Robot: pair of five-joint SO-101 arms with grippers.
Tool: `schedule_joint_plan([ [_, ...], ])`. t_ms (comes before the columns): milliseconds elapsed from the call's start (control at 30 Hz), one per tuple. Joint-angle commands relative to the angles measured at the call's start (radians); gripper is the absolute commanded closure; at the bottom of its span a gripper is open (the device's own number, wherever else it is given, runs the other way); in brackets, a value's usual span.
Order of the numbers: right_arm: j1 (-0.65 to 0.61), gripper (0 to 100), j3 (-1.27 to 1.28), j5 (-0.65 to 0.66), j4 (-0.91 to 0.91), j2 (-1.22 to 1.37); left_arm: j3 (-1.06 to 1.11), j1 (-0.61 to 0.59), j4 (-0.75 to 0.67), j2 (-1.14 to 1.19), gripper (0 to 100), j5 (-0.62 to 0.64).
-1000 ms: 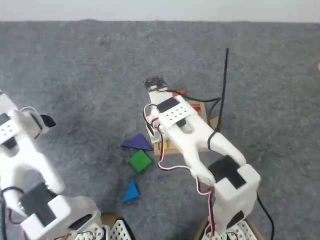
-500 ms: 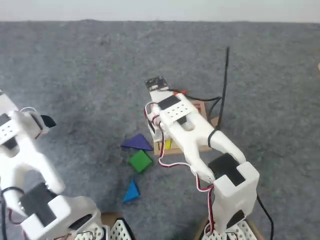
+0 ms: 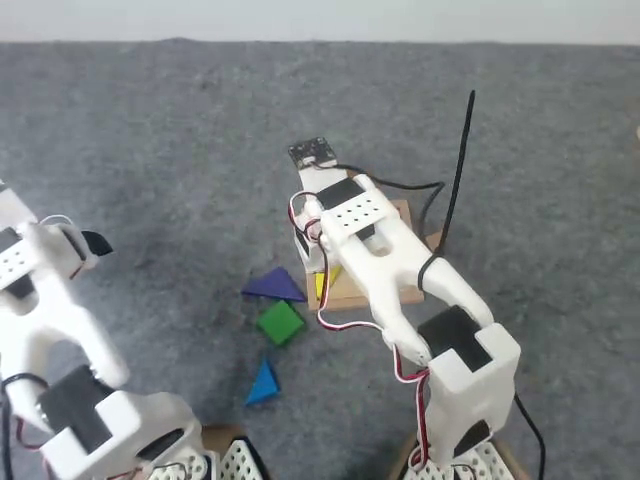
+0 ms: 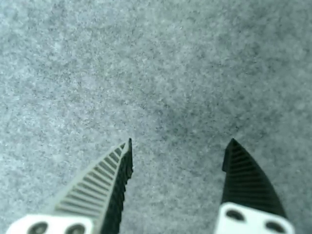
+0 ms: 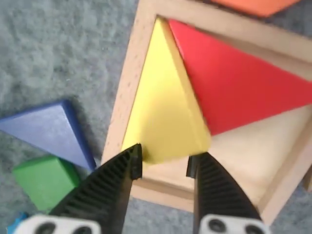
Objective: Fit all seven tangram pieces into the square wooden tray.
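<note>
High view: R arm [image 3: 385, 255] is stretched over the tray [image 3: 352, 293], mid-desk [image 3: 180, 130]. Yellow tri [image 3: 324, 283] shows under its wrist, at the tray's left edge. Three pieces lie on the desk left of the tray. Dark blue tri [image 3: 272, 286] is just beside the tray. Green square [image 3: 280, 322] is right next to it, nearer the arm bases. Light blue tri [image 3: 263, 383] is nearer still, apart from the green one. L arm [image 3: 45, 300] is at far left, well apart from all pieces.

Left wrist view: L pincer [image 4: 179, 146] is spread wide over bare grey desk.

Right wrist view: R pincer [image 5: 163, 158] is part open at the yellow tri's wide end. The tri's tip is in a tray corner, w/ one long side along the rim [image 5: 127, 92]. Can't tell if the wide end is off the tray floor. Red tri [image 5: 234, 83] lies flat in the tray, one edge against the yellow. Orange piece [image 5: 258, 5] is outside, past the far rim. Dark blue tri [image 5: 48, 129] and green square [image 5: 44, 178] are on the desk outside the rim.
</note>
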Motion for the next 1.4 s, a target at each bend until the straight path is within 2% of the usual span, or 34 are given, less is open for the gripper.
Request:
schedule_joint_plan([
  [0,-0.012,84.0,-0.077,0.049,0.071,-0.039,-0.005,0.006,-0.018,-0.015,70,-0.008],
  [233,-0.008,84.0,-0.107,0.072,0.131,-0.206,-0.005,0.006,-0.018,-0.015,70,-0.008],
  [300,-0.019,84.0,-0.089,0.117,0.119,-0.223,-0.005,0.006,-0.018,-0.015,70,-0.008],
  [467,-0.165,84.0,0.074,0.236,-0.002,-0.223,-0.005,0.008,-0.017,-0.015,70,-0.014],
  [633,-0.243,83.8,0.187,0.247,-0.125,-0.268,-0.005,0.008,-0.014,-0.015,70,-0.02],
  [1000,-0.237,83.6,0.216,0.244,-0.16,-0.403,0.042,0.069,-0.009,-0.015,70,-0.021],
  [1100,-0.125,83.6,0.212,0.21,-0.203,-0.394,0.084,0.137,-0.014,-0.017,70,-0.037],
  [1233,0.059,83.6,0.19,0.176,-0.352,-0.318,0.174,0.252,-0.043,-0.017,70,-0.038],
  [1367,0.131,83.6,0.043,0.264,-0.384,-0.17,0.259,0.284,-0.14,-0.049,71,-0.037],
])
